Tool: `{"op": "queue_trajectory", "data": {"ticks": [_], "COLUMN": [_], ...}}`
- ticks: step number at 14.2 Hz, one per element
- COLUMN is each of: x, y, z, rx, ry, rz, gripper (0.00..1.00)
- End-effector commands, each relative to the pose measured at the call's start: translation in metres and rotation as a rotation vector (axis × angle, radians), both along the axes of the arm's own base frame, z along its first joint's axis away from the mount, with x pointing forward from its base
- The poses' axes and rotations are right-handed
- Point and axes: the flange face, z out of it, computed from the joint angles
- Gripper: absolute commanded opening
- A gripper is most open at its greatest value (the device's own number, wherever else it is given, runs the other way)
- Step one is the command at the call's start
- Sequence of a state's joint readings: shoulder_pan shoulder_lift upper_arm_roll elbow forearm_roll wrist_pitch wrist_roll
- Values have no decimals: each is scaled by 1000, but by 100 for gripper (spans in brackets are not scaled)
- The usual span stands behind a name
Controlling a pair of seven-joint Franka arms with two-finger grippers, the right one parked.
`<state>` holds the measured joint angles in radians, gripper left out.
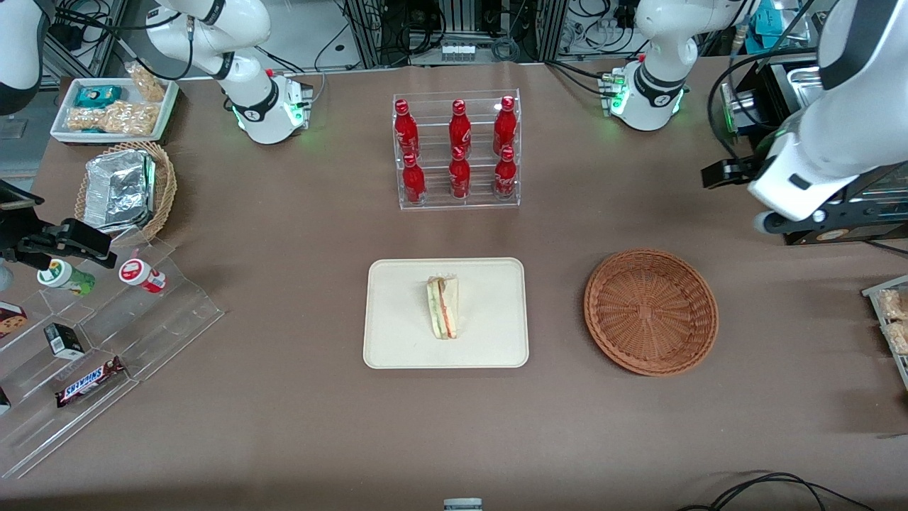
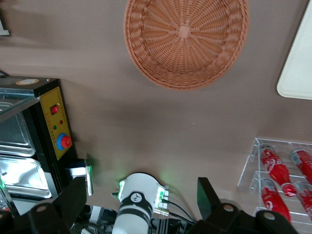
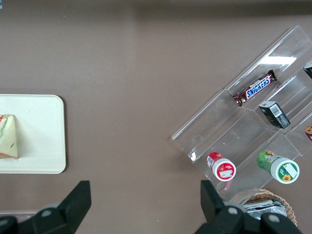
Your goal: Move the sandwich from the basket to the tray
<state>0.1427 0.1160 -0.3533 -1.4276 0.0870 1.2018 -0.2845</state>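
— Two black fingers [image 2: 73,197] of the left arm's gripper [image 2: 139,202] stand wide apart with nothing between them; the gripper is raised above the table toward the working arm's end, beside a black appliance with a yellow panel [image 2: 54,124].

— And the task's things?

— One small triangular sandwich with white bread and green, orange-red and pink filling [image 1: 443,306] lies on the large flat cream-beige rectangular tray [image 1: 397,341], about at its middle. One round reddish-brown woven wicker basket [image 1: 651,311] sits beside the tray, apart from it, toward the working arm's end, with nothing in it.

— Any writing to read?

— One chocolate bar with "SNICKERS" on its wrapper [image 3: 254,88] lies on the clear stepped acrylic stand [image 1: 170,312] toward the parked arm's end. The labels on the other items cannot be read.

— Counts?

— Six red bottles [image 1: 459,149] stand in a clear acrylic rack [image 1: 457,202], farther from the front camera than the tray, in two rows of three. Two small cups, one with a red lid [image 1: 142,275] and one with a green label [image 1: 66,277], lie on the stepped stand, with one small dark box [image 1: 64,341] near them. One paler tan wicker basket [image 1: 163,188] holds one crumpled foil container [image 1: 117,190], and a small white tray [image 1: 167,106] holds snack packets.
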Motion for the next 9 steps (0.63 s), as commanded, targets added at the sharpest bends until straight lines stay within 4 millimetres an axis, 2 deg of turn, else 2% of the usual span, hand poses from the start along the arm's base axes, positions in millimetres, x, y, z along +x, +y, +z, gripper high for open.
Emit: {"op": "queue_trajectory", "data": {"ticks": [1,3,6,9], "x": [-32,-36,-38,-39], "y": [15,14,14,15], "z": [9,23,46,45], "rx": [-51,-73,-77,-76], "ry": [-32,-46,-63,-64], "rz": [-21,-103,-122,-126], "gripper": [100,100,100,100]}}
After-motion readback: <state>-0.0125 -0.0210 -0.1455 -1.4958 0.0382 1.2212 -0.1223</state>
